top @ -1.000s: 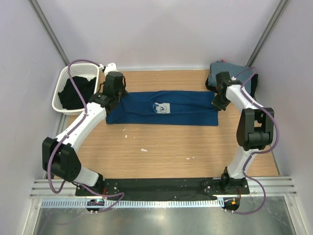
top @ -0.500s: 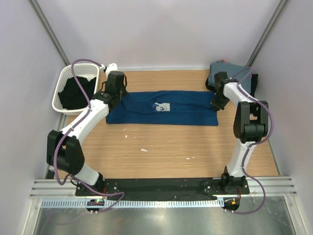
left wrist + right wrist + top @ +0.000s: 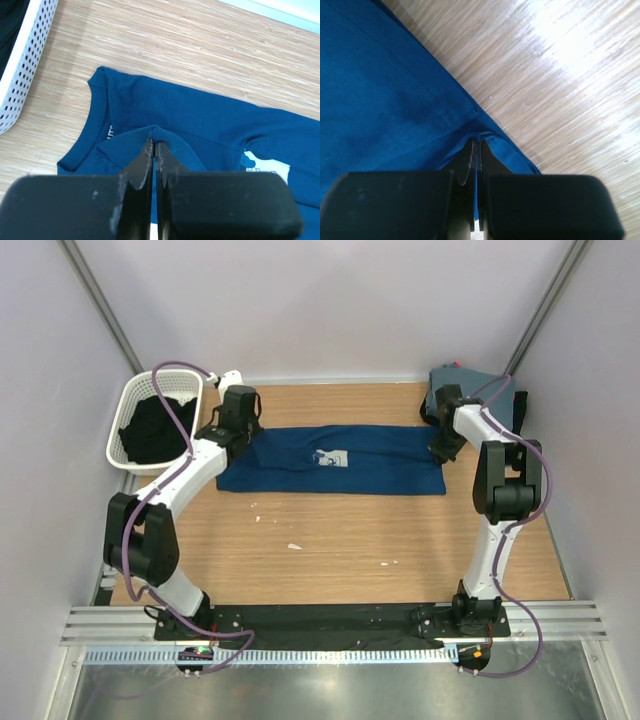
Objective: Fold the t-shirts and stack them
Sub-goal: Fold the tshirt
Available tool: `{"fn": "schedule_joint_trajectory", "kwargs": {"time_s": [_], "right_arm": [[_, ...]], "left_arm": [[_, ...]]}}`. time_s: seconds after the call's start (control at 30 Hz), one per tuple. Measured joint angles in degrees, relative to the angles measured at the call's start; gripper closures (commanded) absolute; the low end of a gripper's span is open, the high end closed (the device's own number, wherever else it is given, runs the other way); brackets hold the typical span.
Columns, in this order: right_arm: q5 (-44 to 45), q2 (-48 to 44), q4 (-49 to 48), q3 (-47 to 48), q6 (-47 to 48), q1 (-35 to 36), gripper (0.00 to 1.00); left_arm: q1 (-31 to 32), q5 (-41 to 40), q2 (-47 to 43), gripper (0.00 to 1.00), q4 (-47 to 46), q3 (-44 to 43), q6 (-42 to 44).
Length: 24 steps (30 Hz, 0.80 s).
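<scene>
The navy t-shirt [image 3: 335,461] lies as a long band across the centre of the overhead frame. My left gripper [image 3: 154,146] and right gripper [image 3: 476,144] each clamp a pinch of its cloth, at opposite ends.

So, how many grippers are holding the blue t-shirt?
2. The left gripper pinches a fold near the collar of the blue t-shirt; the right gripper pinches an edge at the opposite end.

Pale lilac walls [image 3: 330,300], wooden tabletop [image 3: 340,540] — aluminium rail [image 3: 105,624] in front
</scene>
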State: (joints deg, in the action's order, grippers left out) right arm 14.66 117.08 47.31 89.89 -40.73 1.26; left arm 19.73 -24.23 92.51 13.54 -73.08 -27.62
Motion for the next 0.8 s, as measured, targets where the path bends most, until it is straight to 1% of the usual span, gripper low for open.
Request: {"fn": "schedule_joint_trajectory", "kwargs": {"time_s": [0.13,0.27,0.33,0.37,0.4,0.43,0.47,0.57,0.6,0.67,0.8], "right_arm": [[0.0,1.4,0.4,1.3,0.3,0.0,0.99],[0.0,2.8,1.2,2.6,0.7,0.0,0.91],[0.0,3.4,1.6,3.3,1.2,0.0,0.9],[0.0,3.8,1.9,3.8,1.4,0.0,0.83],[0.0,4.3,2.3,4.5,1.7,0.0,0.8],[0.0,4.7,2.5,5.0,1.9,0.0,0.77],[0.0,5.0,2.8,5.6,2.3,0.0,0.73],[0.0,5.9,4.0,8.0,3.4,-0.2,0.64],[0.1,6.1,4.5,9.1,3.8,-0.2,0.61],[0.1,6.3,5.6,11.5,4.4,-0.2,0.57],[0.0,6.1,6.4,15.1,4.9,-0.3,0.54]], "left_arm": [[-0.1,-0.2,1.6,1.0,-1.3,0.3,-0.2],[-0.6,-0.4,3.8,1.0,-2.8,0.6,-0.5],[-1.0,-0.7,5.0,1.0,-3.7,0.8,-0.6],[-1.2,-0.8,5.8,0.99,-4.0,0.8,-0.7],[-1.4,-0.9,6.8,0.96,-4.3,0.8,-0.8],[-1.6,-0.9,7.9,0.91,-4.8,0.8,-0.9],[-1.7,-0.9,9.0,0.79,-4.7,0.6,-1.1],[-1.9,-0.4,13.7,0.28,-3.5,-2.2,-1.5],[-2.0,0.0,15.4,0.2,-2.5,-3.8,-1.9],[-2.1,0.5,17.3,0.13,-0.7,-6.6,-2.2],[-2.6,3.2,16.7,0.1,1.4,-9.3,-3.7]]}}
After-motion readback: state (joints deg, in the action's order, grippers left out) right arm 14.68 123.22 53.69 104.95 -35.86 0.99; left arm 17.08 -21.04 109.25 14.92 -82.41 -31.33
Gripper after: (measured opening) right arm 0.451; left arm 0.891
